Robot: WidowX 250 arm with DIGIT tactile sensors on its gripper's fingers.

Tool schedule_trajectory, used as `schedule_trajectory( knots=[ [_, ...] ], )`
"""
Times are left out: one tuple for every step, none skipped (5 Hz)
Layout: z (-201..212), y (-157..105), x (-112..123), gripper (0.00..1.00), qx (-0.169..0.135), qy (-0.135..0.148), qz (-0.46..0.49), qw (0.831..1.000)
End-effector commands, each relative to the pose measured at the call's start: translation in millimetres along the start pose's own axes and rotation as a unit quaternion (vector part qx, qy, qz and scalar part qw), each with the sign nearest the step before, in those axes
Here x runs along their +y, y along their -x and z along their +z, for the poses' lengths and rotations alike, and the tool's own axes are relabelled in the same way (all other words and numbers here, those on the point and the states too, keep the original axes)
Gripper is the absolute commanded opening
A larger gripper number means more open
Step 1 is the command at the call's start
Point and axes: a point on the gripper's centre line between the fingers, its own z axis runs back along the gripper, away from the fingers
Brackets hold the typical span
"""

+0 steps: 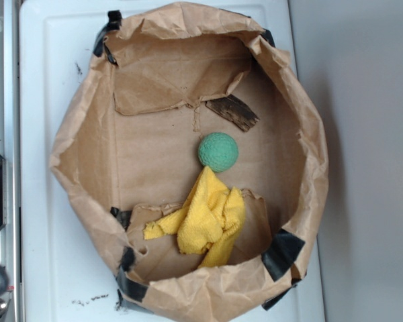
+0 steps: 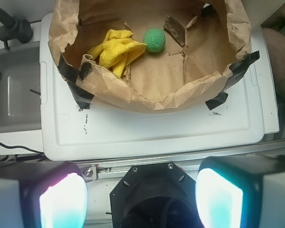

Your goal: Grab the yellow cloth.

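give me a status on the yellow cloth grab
Gripper open, empty, outside the paper bin. Yellow cloth crumpled on bin floor, untouched. Green ball at the cloth's edge; bin wall between gripper and cloth.

Your gripper (image 2: 141, 197), seen from the wrist

You see two pale, cyan-glowing fingers (image 2: 61, 202) flanking a black octagonal housing with small screws.

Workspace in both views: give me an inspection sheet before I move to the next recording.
Surface: white plastic board, scuffed, carrying a brown paper bin patched with black tape.
Job's things: yellow cloth crumpled on the bin floor, untouched.
Clutter: green ball touching the cloth's tip; dark scrap beyond it.
Pincer: pincer open, outside the bin, holding nothing.
Cables: black cable left of the board in the wrist view.
Surroundings: grey tub beside the board.
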Motion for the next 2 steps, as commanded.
schedule_trajectory(
  knots=[
    [0.0,0.0,0.0,1.00,0.000,0.000,0.000,1.000],
    [-12.7,-49.4,10.6,1.00,-0.040,0.000,-0.034,0.999]
  ],
)
